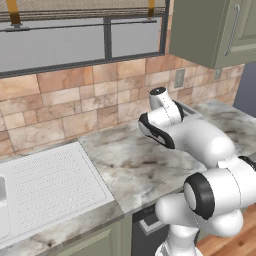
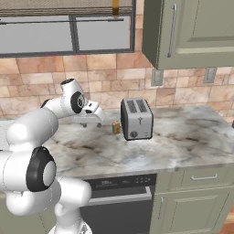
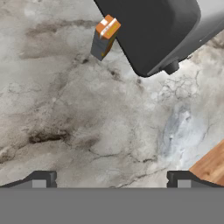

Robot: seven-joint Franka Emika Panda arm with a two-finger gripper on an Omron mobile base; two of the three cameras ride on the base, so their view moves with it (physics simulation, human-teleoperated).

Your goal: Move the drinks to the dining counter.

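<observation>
A small orange-and-grey drink carton stands upright on the marble worktop (image 2: pixel 183 137), touching or almost touching the left side of the silver toaster (image 2: pixel 136 119). My gripper (image 2: pixel 88 123) hovers low over the worktop a little to the left of the carton, apart from it. In the hand view the carton (image 3: pixel 105 37) sits near the top, well beyond the fingertips (image 3: pixel 41 179). The gripper (image 3: pixel 111 180) is open with nothing between its fingers. The grey-brown bottle and the dining counter are out of view.
The toaster (image 3: pixel 162 30) stands right beside the carton. A white sink drainboard (image 1: pixel 50 185) lies to the left on the worktop (image 1: pixel 135 160). Sage wall cabinets (image 2: pixel 192 27) hang above. A dishwasher (image 2: pixel 119 196) sits under the worktop's front edge, with wood floor (image 3: pixel 212 166) beyond.
</observation>
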